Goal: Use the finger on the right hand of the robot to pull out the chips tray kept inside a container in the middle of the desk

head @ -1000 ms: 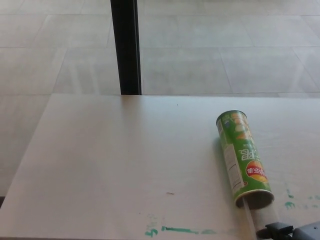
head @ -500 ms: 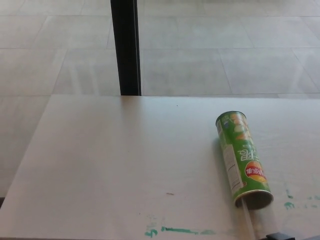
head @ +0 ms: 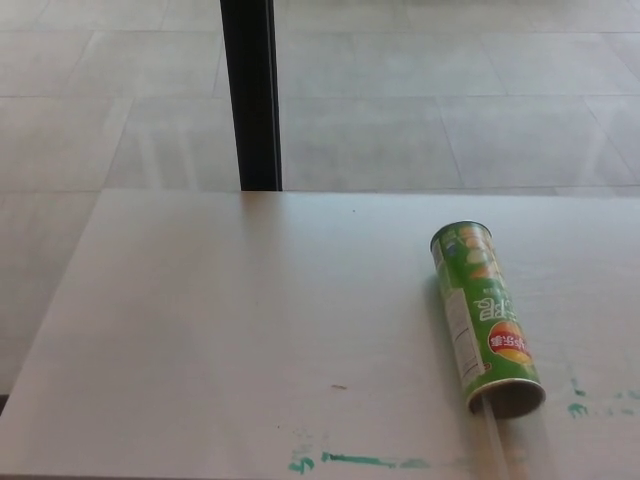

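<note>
Green chips can lies on its side on the white counter, at 4 o'clock of frame, open mouth toward 6. Clear tray protrudes slightly from the mouth. Neither hand visible; fingers' state indeterminable.
</note>
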You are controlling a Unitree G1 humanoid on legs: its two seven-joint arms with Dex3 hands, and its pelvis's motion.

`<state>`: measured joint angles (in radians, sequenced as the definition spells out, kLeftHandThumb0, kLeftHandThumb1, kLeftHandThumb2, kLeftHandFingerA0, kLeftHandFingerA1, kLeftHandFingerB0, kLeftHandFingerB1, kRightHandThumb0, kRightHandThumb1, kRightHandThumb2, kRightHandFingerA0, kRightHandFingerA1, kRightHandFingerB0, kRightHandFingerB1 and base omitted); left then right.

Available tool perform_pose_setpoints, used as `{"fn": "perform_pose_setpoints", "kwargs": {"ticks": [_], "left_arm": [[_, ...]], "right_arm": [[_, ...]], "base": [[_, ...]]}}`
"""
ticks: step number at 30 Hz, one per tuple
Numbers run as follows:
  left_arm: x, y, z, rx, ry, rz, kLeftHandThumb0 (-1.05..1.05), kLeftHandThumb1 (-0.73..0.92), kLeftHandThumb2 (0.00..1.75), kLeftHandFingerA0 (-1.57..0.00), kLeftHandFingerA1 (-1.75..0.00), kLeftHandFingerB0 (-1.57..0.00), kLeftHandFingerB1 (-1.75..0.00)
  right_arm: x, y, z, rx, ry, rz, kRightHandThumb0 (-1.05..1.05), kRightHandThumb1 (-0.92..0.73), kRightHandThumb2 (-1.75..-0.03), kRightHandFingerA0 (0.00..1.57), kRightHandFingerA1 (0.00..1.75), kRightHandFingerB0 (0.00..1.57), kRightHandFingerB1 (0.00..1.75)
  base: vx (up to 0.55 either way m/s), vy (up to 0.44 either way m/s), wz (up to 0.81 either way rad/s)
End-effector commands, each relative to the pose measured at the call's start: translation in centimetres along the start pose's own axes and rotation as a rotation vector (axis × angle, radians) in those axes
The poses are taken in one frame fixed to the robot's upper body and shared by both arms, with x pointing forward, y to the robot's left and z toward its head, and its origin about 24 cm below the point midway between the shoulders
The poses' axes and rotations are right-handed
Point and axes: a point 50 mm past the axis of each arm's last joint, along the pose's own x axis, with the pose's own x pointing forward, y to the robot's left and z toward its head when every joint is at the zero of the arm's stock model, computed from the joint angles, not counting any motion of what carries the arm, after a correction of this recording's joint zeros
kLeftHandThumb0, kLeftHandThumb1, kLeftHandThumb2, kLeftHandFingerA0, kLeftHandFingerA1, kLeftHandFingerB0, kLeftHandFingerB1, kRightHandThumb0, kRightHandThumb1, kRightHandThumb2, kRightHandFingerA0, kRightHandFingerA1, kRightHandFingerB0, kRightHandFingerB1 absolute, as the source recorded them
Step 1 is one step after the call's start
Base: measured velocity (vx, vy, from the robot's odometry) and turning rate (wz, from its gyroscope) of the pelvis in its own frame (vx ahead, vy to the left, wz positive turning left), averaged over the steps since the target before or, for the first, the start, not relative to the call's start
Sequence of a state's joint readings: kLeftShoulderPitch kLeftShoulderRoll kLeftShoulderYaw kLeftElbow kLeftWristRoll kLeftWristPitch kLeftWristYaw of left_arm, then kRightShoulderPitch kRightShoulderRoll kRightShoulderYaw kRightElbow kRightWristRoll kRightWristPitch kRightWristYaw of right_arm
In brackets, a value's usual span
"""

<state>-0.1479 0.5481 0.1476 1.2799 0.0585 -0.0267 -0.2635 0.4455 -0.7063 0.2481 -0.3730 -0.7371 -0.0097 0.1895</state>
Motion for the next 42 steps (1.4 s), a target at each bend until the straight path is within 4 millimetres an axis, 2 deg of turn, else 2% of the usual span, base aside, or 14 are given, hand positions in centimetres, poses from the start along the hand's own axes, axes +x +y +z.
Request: {"fn": "perform_pose_setpoints", "kwargs": {"ticks": [1, 4, 6, 7, 9, 10, 12, 20, 24, 28, 37, 39, 41, 42], "left_arm": [[-0.2, 0.6, -0.4, -0.014, 0.02, 0.017, -0.48, 0.73, 0.62, -0.59, -0.67, -0.56, -0.57], [-0.2, 0.6, -0.4, -0.006, 0.02, 0.019, -0.48, 0.73, 0.62, -0.6, -0.67, -0.56, -0.55], [-0.2, 0.6, -0.4, -0.004, 0.02, 0.02, -0.49, 0.73, 0.62, -0.61, -0.68, -0.57, -0.56], [-0.2, 0.6, -0.4, 0.002, 0.018, 0.021, -0.49, 0.73, 0.61, -0.61, -0.68, -0.6, -0.57], [-0.2, 0.6, -0.4, 0.007, 0.019, 0.023, -0.49, 0.73, 0.61, -0.61, -0.68, -0.6, -0.57], [-0.2, 0.6, -0.4, 0.027, 0.015, 0.013, -0.48, 0.75, 0.62, -0.59, -0.67, -0.59, -0.57], [-0.2, 0.5, -0.5, 0.03, 0.018, 0.012, -0.48, 0.75, 0.62, -0.59, -0.66, -0.57, -0.55], [-0.3, 0.5, -0.8, 0.008, 0.028, 0.007, -0.47, 0.74, 0.62, -0.57, -0.64, -0.58, -0.58], [-0.2, 0.3, -1.0, 0.001, 0.039, 0.008, -0.47, 0.74, 0.62, -0.59, -0.65, -0.58, -0.56], [-0.2, 0.4, -1.0, 0.013, 0.031, 0.007, -0.48, 0.74, 0.62, -0.59, -0.64, -0.58, -0.56], [-0.3, 0.5, -1.1, 0.014, 0.042, 0.013, -0.46, 0.74, 0.62, -0.59, -0.62, -0.55, -0.54], [-0.3, 0.4, -1.5, 0.008, 0.05, 0.012, -0.46, 0.74, 0.62, -0.6, -0.63, -0.59, -0.55], [-0.3, 0.4, -1.6, 0.013, 0.051, 0.006, -0.47, 0.75, 0.62, -0.59, -0.61, -0.58, -0.54], [-0.4, 0.4, -1.7, 0.005, 0.05, 0.0, -0.48, 0.74, 0.62, -0.57, -0.61, -0.59, -0.56]], "right_arm": [[-0.7, 1.0, -0.1, -0.004, 0.008, 0.096, -0.16, -0.55, -0.56, 0.87, 1.1, 0.42, 0.44], [-0.4, 0.5, -0.1, 0.007, 0.012, 0.079, -0.15, -0.55, -0.56, 0.89, 1.13, 0.36, 0.41], [0.0, -0.3, -0.2, 0.006, 0.023, 0.027, -0.16, -0.53, -0.55, 0.87, 1.03, 0.15, 0.35], [0.0, -0.6, -0.1, 0.003, 0.022, 0.007, -0.18, -0.47, -0.67, 0.88, 1.01, 0.07, 0.22], [0.1, -0.9, 0.0, 0.0, 0.022, -0.004, -0.18, -0.47, -0.67, 0.88, 1.01, 0.07, 0.22], [0.2, -1.6, 0.0, 0.021, 0.021, -0.059, -0.17, -0.46, -0.68, 0.88, 0.98, 0.0, 0.0], [0.1, -2.1, -0.1, 0.031, 0.015, -0.087, -0.12, -0.5, -0.55, 0.88, 0.95, 0.0, 0.0], [-0.7, -4.3, -0.3, 0.106, -0.008, -0.272, -0.08, -0.48, -0.54, 0.89, 1.11, 0.0, 0.0], [-1.6, -4.9, -0.1, 0.184, -0.028, -0.35, -0.08, -0.45, -0.64, 0.9, 1.07, 0.0, 0.0], [-2.6, -5.1, 0.0, 0.186, -0.025, -0.357, -0.08, -0.48, -0.54, 0.9, 1.13, 0.0, 0.0], [-7.9, -5.6, -3.3, 0.264, 0.189, -0.365, -0.06, -0.49, -0.57, 0.87, 1.04, 0.0, 0.01], [-10.2, -4.4, -6.6, 0.342, 0.302, -0.463, -0.06, -0.44, -0.66, 0.86, 1.03, 0.0, 0.06], [-10.8, -4.1, -7.4, 0.369, 0.334, -0.458, -0.07, -0.48, -0.66, 0.81, 1.05, 0.0, 0.03], [-12.2, -3.0, -9.3, 0.415, 0.451, -0.49, -0.08, -0.46, -0.7, 0.84, 1.05, 0.0, 0.08]], "base": [[0.0, 0.0, 0.0], [0.0, 0.0, 0.0], [0.0, 0.0, 0.0], [0.0, 0.0, 0.0], [0.0, 0.0, 0.0], [0.0, 0.0, 0.0], [0.0, 0.0, 0.0], [0.0, 0.0, 0.0], [0.0, 0.0, 0.0], [0.0, 0.0, 0.0], [0.0, 0.0, 0.0], [0.0, 0.0, 0.0], [0.0, 0.0, 0.0], [0.0, 0.0, 0.0]]}}
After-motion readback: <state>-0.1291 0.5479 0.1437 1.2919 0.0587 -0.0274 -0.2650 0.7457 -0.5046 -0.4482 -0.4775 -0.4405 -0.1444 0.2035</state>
